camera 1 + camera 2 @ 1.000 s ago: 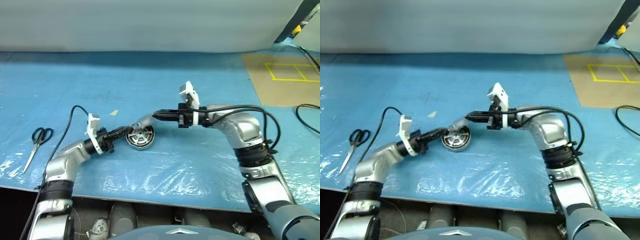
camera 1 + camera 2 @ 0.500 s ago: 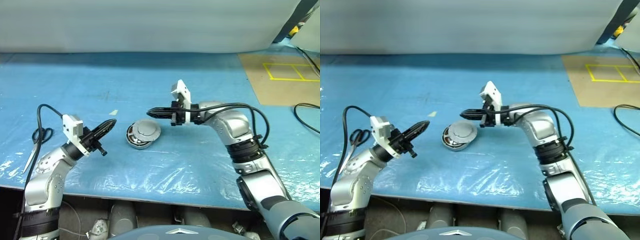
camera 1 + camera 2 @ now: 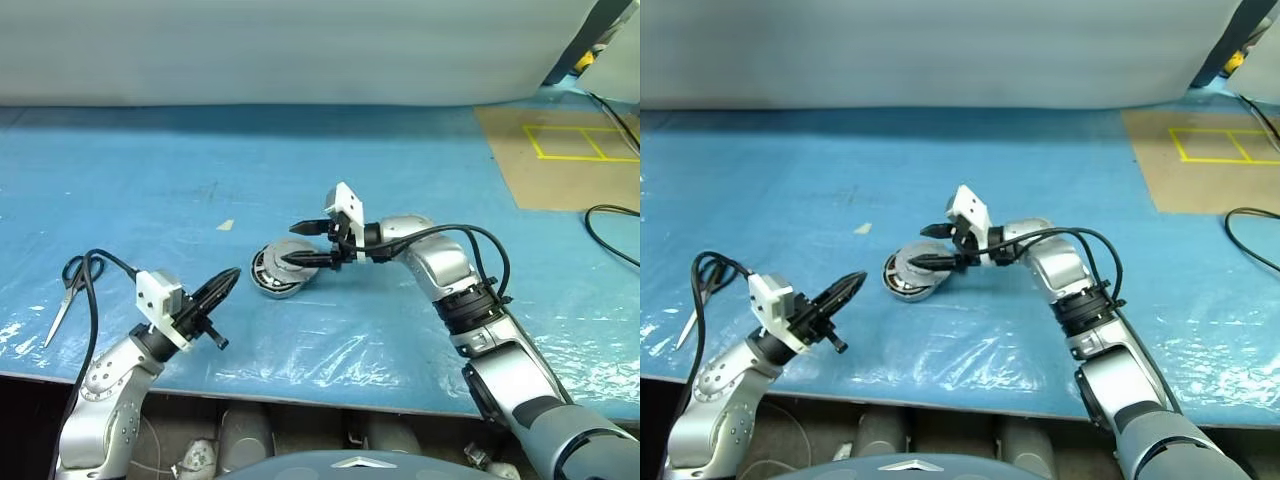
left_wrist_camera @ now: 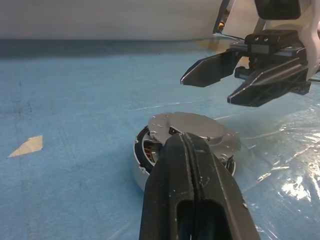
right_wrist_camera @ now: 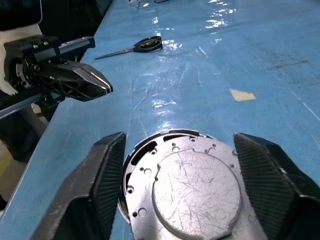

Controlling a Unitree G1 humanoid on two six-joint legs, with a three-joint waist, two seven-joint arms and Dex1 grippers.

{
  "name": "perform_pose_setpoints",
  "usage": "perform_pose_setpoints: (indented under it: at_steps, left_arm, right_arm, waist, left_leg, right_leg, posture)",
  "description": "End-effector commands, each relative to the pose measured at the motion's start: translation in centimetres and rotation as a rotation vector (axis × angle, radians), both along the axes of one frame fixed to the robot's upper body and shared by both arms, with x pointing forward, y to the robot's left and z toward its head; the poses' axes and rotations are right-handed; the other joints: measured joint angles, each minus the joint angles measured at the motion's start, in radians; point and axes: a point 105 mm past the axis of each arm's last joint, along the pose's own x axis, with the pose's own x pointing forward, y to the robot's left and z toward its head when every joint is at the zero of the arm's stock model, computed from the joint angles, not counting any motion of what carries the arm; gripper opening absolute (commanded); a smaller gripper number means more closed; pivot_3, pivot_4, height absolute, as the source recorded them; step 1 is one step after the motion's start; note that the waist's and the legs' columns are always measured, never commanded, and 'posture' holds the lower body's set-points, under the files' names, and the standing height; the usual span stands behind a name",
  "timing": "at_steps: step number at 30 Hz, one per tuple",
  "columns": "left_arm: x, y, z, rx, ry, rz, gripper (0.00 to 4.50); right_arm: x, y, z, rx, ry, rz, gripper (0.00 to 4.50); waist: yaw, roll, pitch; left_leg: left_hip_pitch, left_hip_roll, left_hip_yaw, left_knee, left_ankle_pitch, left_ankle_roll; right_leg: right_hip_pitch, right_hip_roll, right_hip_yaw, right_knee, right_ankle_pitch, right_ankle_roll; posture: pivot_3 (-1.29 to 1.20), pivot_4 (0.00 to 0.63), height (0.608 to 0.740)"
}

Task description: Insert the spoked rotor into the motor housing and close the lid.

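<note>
**Lid askew on housing, right gripper spread above it**

Far left on the blue table (image 3: 420, 160) — scissors (image 3: 70, 285), flat, well apart from everything else. Next, the left gripper (image 3: 226, 283), fingers clenched together, empty, aimed toward the centre and clear of the work. A scrap of tape (image 3: 226, 225) beyond it. At centre, the motor housing (image 4: 145, 165) on the plastic sheet, copper windings visible through a gap; the lid (image 5: 192, 187) on top, shifted off-centre and tilted, not seated flush. Right gripper (image 3: 302, 243) just over the lid, fingers (image 5: 102, 175) spread wide on either side, grasping nothing. Rotor hidden — cannot tell where
</note>
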Motion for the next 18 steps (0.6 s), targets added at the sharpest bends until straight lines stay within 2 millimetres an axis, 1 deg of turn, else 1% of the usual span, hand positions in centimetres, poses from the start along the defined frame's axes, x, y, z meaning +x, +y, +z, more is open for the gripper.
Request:
perform_pose_setpoints:
  at_steps: [1,7,13,16,18]
  left_arm:
    - [-0.4,-0.5,1.1,0.013,-0.052,-0.004,0.00]
    - [-0.3,-0.9,1.4,0.010,-0.053,0.000,0.00]
    - [0.0,-0.9,1.6,0.008,-0.057,0.004,0.00]
    - [0.1,-0.8,1.5,0.010,-0.056,0.007,0.00]
    - [0.1,-0.8,1.4,0.010,-0.056,0.011,0.00]
  right_arm:
    - [-0.3,0.5,0.3,0.011,-0.028,0.033,4.48]
    - [0.9,1.0,-1.3,-0.017,-0.052,-0.035,4.48]
    - [1.0,1.1,-3.2,-0.079,-0.061,-0.039,4.48]
    - [1.1,1.2,-3.6,-0.097,-0.080,-0.042,4.48]
    - [1.1,1.3,-3.6,-0.103,-0.093,-0.038,4.10]
  waist:
    - [-0.001,0.000,0.000]
    - [-0.008,0.000,0.000]
    - [-0.019,0.000,0.000]
    - [-0.020,0.000,0.000]
    - [-0.022,0.000,0.000]
  left_leg:
    - [0.000,0.000,0.000,0.001,0.000,0.000]
    - [0.000,0.001,0.000,0.002,0.000,0.000]
    - [0.000,0.001,0.000,0.002,0.000,0.000]
    - [0.000,0.001,0.000,0.002,0.000,0.000]
    - [0.000,0.001,0.000,0.002,0.000,0.000]
  right_leg:
    - [0.000,0.000,0.000,0.001,0.000,0.000]
    - [0.000,0.000,0.000,0.001,0.000,0.000]
    - [0.000,0.000,0.000,0.001,0.000,0.000]
    - [0.000,0.001,0.000,0.001,0.000,0.000]
    - [0.000,0.001,0.000,0.002,0.000,0.000]
  posture:
    - [0.00,0.150,0.740]
    - [0.00,0.150,0.740]
    - [0.00,0.150,0.740]
    - [0.00,0.150,0.740]
    - [0.00,0.150,0.740]
